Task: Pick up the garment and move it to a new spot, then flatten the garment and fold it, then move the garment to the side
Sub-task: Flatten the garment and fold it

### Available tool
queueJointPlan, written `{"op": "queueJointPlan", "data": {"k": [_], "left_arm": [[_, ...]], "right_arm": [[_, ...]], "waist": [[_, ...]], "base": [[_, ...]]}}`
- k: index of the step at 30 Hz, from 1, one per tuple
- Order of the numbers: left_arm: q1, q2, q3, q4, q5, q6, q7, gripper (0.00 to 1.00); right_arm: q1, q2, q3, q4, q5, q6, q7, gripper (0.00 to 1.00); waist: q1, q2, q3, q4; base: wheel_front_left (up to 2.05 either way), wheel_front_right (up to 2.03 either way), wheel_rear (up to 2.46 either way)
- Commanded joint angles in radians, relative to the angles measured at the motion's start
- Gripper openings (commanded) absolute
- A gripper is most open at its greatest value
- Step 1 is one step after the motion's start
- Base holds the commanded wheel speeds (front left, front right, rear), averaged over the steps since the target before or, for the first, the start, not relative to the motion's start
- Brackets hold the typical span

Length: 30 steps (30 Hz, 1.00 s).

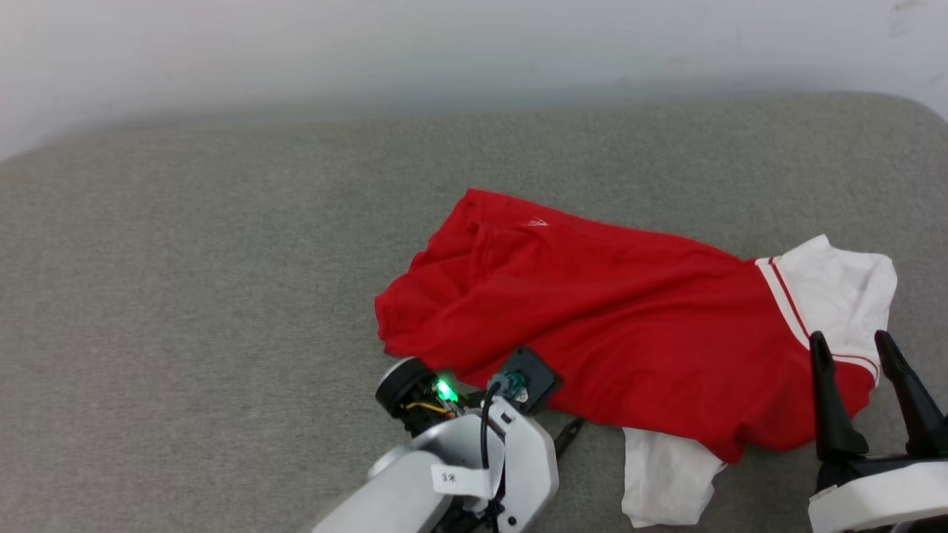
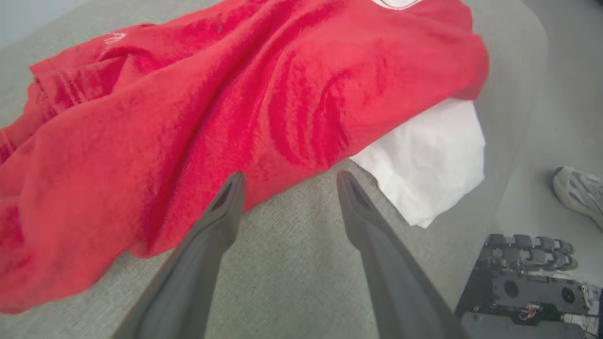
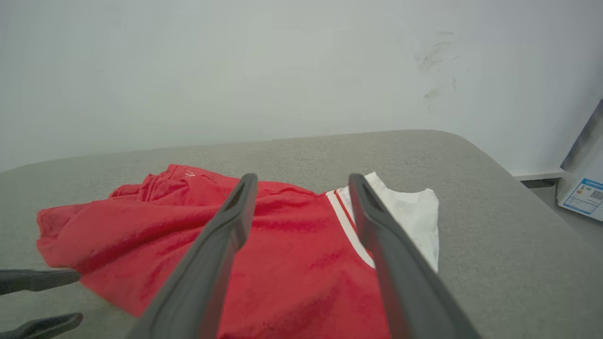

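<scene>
Soft, rumpled red-and-white garment [image 1: 592, 318], right of middle on the fuzzy gray bench [image 1: 185, 296]. Left jaws and right jaws spread wide, empty, along its lower edge.

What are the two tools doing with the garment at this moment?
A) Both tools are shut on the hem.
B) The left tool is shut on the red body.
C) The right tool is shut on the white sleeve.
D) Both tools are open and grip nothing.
D: the left tool and the right tool both stand spread open, with no fold of the garment pinched in either.
</scene>
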Motion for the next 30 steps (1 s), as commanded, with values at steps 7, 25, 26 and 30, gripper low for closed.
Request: {"op": "queueJointPlan", "data": {"k": [7, 25, 26, 30], "left_arm": [[-0.195, 0.057, -0.098, 0.144, 0.055, -0.053, 0.161, 1.0], [-0.447, 0.213, -0.144, 0.186, -0.036, -0.034, 0.154, 0.0], [-0.488, 0.223, -0.103, 0.195, -0.043, -0.017, 0.121, 0.0], [-0.564, 0.243, -0.033, 0.232, -0.054, 0.006, 0.063, 0.0]], "right_arm": [[-0.066, 0.004, 0.037, 0.071, 0.049, -0.001, -0.061, 1.0], [-0.115, 0.004, 0.056, 0.191, 0.101, -0.001, -0.133, 1.0], [-0.115, 0.004, 0.058, 0.198, 0.105, -0.001, -0.135, 1.0], [-0.13, 0.004, 0.066, 0.213, 0.114, -0.001, -0.139, 1.0]], "waist": [[-0.0001, 0.0, 0.142, -0.097], [-0.0001, 0.0, 0.117, -0.133], [-0.0001, 0.0, 0.114, -0.135], [-0.0001, 0.0, 0.12, -0.15]], "base": [[0.0, 0.0, 0.0], [0.0, 0.0, 0.0], [0.0, 0.0, 0.0], [0.0, 0.0, 0.0]]}}
